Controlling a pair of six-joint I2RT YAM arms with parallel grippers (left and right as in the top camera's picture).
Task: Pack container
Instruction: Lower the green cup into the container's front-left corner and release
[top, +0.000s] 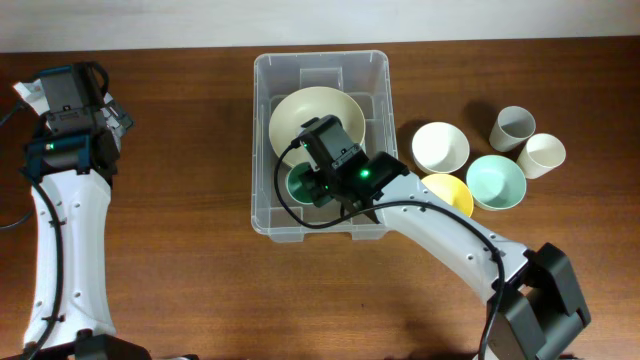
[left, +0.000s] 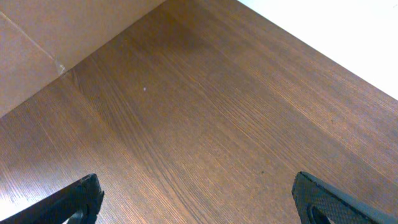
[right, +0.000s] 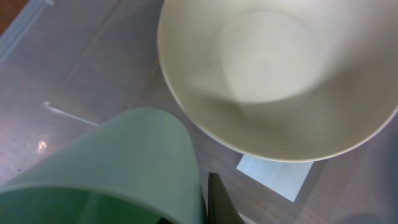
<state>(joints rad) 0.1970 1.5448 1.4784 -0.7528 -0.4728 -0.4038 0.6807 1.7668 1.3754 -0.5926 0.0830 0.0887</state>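
Closest to the right wrist lens is a green cup (right: 118, 168), tilted, inside the container (top: 262, 150). Just beside the cup, a large cream bowl (right: 273, 74) sits upright on the clear base, partly over a white label (right: 277, 175). Right hand (top: 322, 172) hangs over the container's near half. One dark finger (right: 219, 202) lies against the cup's outer wall and the other is out of view, so a grip cannot be confirmed. Container stands mid-counter (top: 180, 250). To its right, apart from it, are a white bowl (top: 440, 146), a yellow bowl (top: 452, 190) partly under the right arm, a mint bowl (top: 495, 182) just beside it, and two pale cups (top: 514, 127) (top: 541, 155). Left hand (left: 199, 199) is at far left over bare counter, fingers spread wide, holding nothing.
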